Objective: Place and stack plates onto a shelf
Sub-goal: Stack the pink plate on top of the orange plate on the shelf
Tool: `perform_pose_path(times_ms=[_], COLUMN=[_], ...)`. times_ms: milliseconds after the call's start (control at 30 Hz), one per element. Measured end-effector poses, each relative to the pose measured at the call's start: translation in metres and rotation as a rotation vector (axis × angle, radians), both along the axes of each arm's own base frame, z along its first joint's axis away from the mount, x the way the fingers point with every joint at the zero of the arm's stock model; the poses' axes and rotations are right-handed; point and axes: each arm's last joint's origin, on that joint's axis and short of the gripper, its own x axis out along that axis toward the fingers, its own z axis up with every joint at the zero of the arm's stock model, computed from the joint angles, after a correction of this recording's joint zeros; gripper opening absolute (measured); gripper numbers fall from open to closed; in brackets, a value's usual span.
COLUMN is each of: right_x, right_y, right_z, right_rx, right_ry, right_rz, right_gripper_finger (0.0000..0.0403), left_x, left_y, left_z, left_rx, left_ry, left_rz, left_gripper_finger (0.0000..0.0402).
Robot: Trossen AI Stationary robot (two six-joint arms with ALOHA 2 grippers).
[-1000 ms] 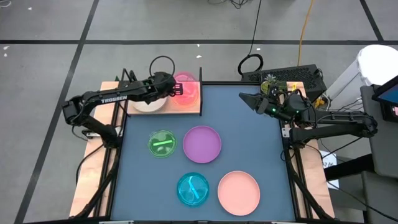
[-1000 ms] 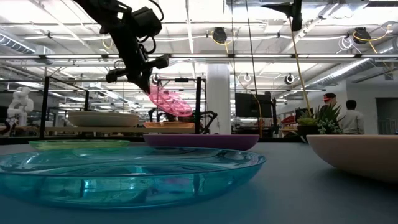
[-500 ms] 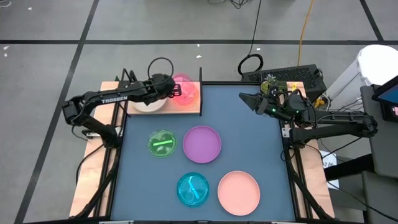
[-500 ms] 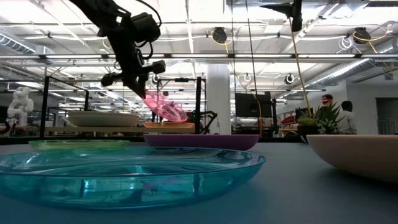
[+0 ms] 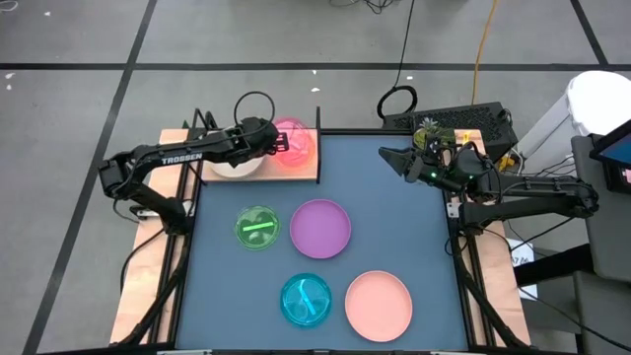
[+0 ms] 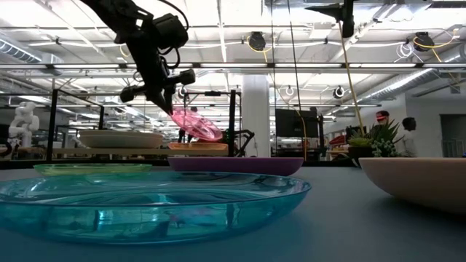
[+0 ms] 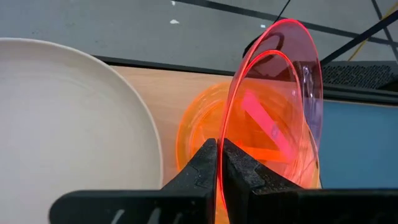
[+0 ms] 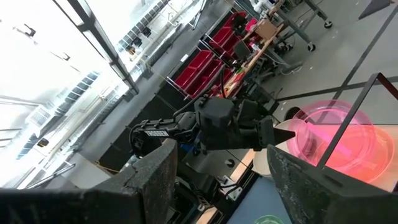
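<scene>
The left gripper [image 7: 218,163] pinches the magenta plate [image 7: 278,118] by its rim, tilted just above the orange plate [image 7: 198,134] on the shelf's [image 5: 308,170] right half; the right gripper [image 5: 391,158] waits, spread, far right.

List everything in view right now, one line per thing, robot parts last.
Shelf: one, light wood with black uprights, far left edge of the table.
Cream plate: one, on the shelf's left half.
Orange plate: one, on the shelf, beside the cream plate.
Magenta plate: one, tilted above the orange plate, held by its rim.
Green plate: one, on the table, left of centre.
Purple plate: one, mid-table.
Teal plate: one, near edge.
Salmon pink plate: one, near edge, right of the teal plate.
Table: one, dark blue.
Left end effector: shut on the magenta plate, over the shelf.
Right end effector: open, at the table's far right, waiting.
</scene>
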Motion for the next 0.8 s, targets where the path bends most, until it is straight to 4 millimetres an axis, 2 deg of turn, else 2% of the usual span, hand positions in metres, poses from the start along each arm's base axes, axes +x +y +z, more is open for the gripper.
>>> perform_pose_path(times_ms=[567,800], right_x=[0.0,0.0], right_y=[0.0,0.0], right_z=[-0.001,-0.001], right_rx=[-0.026,-0.034], right_ry=[0.023,0.026], right_rz=[-0.003,-0.004], right_gripper_finger=[0.0228,0.0228], left_x=[0.003,0.012], left_y=[0.0,0.004], left_z=[0.002,-0.014], left_rx=[-0.006,-0.049], left_ry=[-0.066,-0.053], left_rz=[0.017,-0.001], left_gripper_finger=[0.0015,0.0015])
